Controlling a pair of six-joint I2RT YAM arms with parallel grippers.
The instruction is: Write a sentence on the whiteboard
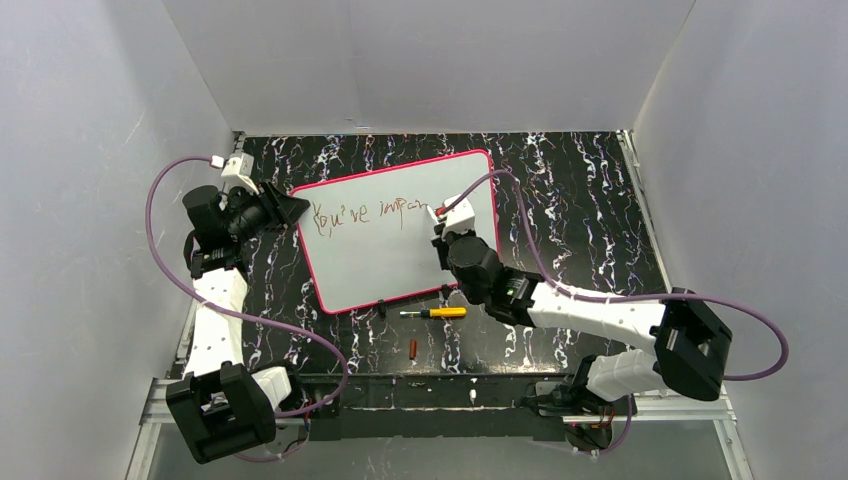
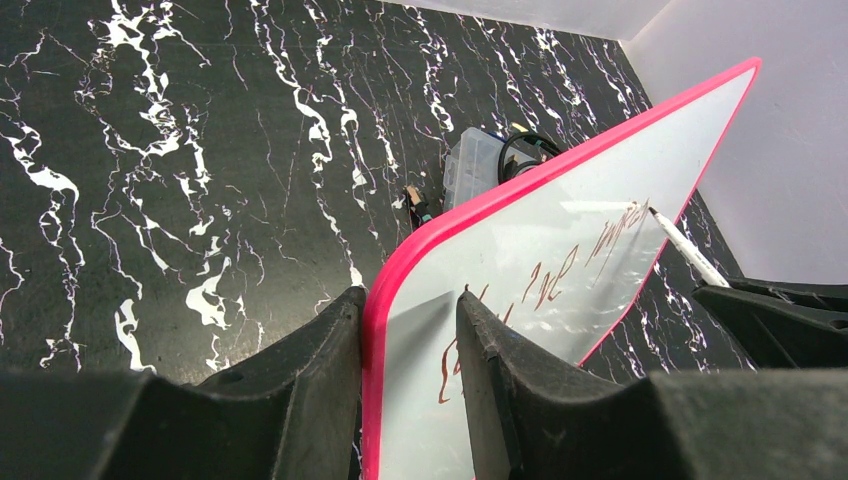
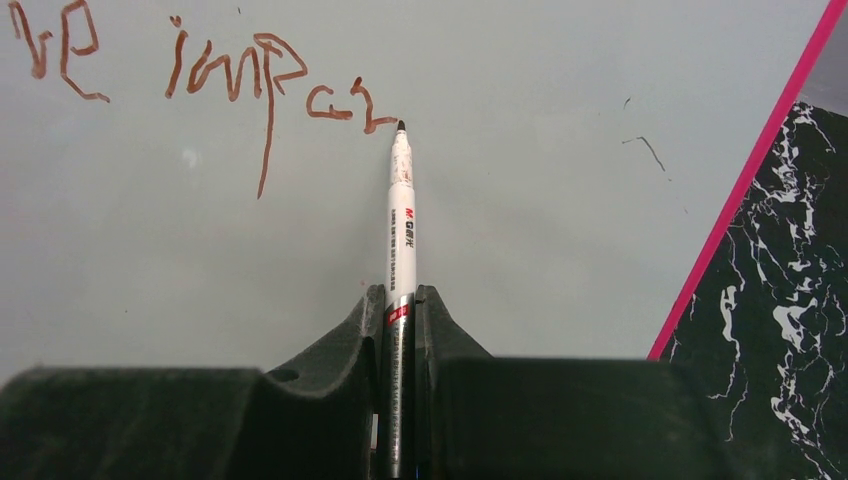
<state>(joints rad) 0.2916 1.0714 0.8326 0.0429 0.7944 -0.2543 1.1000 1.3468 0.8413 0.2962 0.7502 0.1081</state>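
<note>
1. Right gripper [image 3: 400, 300] pinches a white marker [image 3: 402, 200] low on its barrel, jaws pressed against it. The dark tip is on or just off the whiteboard [image 3: 560, 180], right beside the last stroke written.
2. Left gripper [image 2: 410, 300] straddles the whiteboard's corner nearest the start of the lettering. One finger is outside the pink rim and one over the white face, and the jaws appear clamped on the board to steady it.
3. The sentence [image 1: 368, 212] runs in reddish-brown marker along the whiteboard's far portion, from near its left edge to about two-thirds of the way across. It reads roughly "You've impa", followed by an unfinished letter.
4. The whiteboard is propped up at a tilt over a black marbled tabletop [image 1: 580, 200]. Just off its near edge rests a yellow-and-black pen-like tool [image 1: 435, 312], and farther from that edge lies a small red cap-like piece [image 1: 413, 348].
5. Judged from the lettering, the writing step is in hand, stopped mid-word with the sentence incomplete and bare board to its right.
6. The next move likely calls for light, even pressure and small strokes carried toward the whiteboard's right edge. The left grip would need to hold firm so the board does not slide under the tip.
</note>
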